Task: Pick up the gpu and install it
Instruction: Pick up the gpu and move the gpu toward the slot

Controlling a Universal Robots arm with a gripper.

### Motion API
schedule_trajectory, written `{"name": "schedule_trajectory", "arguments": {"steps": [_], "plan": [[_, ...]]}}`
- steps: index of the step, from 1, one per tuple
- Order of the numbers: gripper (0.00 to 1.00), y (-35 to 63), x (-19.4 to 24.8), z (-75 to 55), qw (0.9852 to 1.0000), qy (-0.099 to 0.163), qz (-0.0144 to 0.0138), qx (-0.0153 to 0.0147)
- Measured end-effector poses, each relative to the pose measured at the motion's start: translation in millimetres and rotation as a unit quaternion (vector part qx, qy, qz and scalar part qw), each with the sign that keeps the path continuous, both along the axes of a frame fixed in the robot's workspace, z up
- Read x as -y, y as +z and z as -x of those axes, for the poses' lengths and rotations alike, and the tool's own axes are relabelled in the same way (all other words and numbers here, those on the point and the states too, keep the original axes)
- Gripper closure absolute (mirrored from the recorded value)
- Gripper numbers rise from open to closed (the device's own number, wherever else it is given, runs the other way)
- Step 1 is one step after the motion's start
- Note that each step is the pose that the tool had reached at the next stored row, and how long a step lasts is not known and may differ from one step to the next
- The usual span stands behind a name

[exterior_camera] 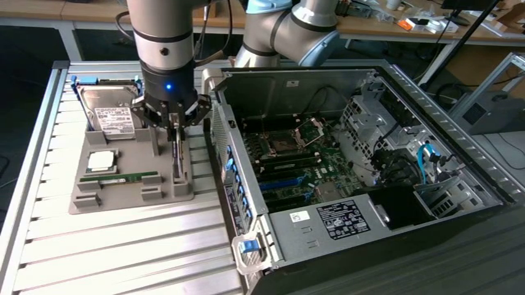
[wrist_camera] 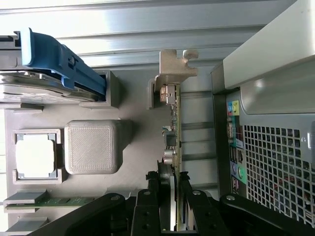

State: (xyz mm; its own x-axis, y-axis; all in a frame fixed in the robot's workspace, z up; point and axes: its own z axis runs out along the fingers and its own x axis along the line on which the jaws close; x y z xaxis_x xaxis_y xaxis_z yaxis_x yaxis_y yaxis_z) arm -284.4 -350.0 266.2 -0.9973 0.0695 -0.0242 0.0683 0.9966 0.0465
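Claw (wrist_camera: 170,179): two fingers (wrist_camera: 153,199) clamped on either face of the gpu (wrist_camera: 175,123), gripping its upper edge. One gpu, standing on edge in a slot of the one grey holder (exterior_camera: 123,198), on the side nearest the case. Same holder also carries one hard drive (exterior_camera: 110,110), one processor chip (exterior_camera: 101,161) and one memory stick (exterior_camera: 122,177). One open computer case (exterior_camera: 345,153) sits just beside the holder on the table (exterior_camera: 123,252).

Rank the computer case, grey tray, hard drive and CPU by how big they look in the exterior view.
1. Case
2. Tray
3. Hard drive
4. CPU
None look alike in size.
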Motion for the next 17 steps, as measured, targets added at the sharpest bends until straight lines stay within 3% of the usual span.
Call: {"name": "schedule_trajectory", "arguments": {"steps": [17], "plan": [[0.73, 3.9, 0.0, 0.0, 1.0000, 0.000, -0.0020, 0.0000]]}}
